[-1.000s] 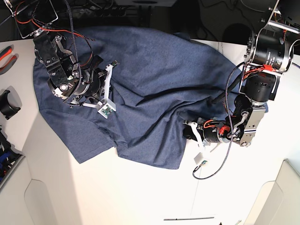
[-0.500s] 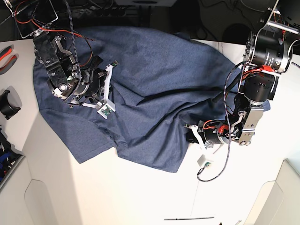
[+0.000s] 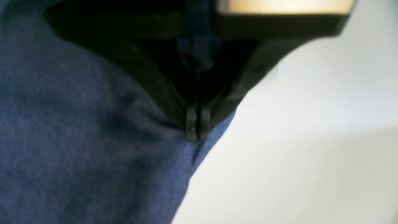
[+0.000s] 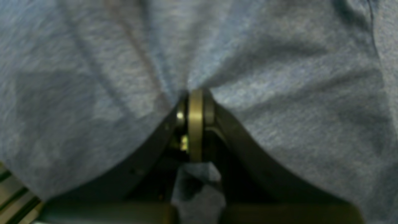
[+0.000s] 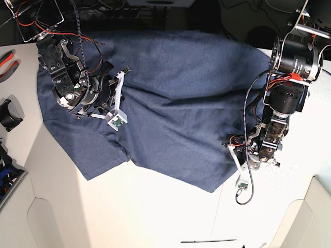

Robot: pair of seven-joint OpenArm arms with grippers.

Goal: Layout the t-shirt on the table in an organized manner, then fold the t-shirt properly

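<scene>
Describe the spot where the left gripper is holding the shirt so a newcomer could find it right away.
Start with the white table and the big slate-blue t-shirt spread across its far half. Follow the shirt's edge to the base view's right side, where the left gripper is shut on the hem. Unlike the right gripper, which pinches mid-fabric, this one sits where cloth meets bare table.

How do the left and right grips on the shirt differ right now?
The left gripper pinches the t-shirt at its edge, beside bare table; the right gripper pinches mid-fabric, with cloth all around. Creases radiate more strongly from the right gripper than from the left. Both are shut on fabric.
</scene>
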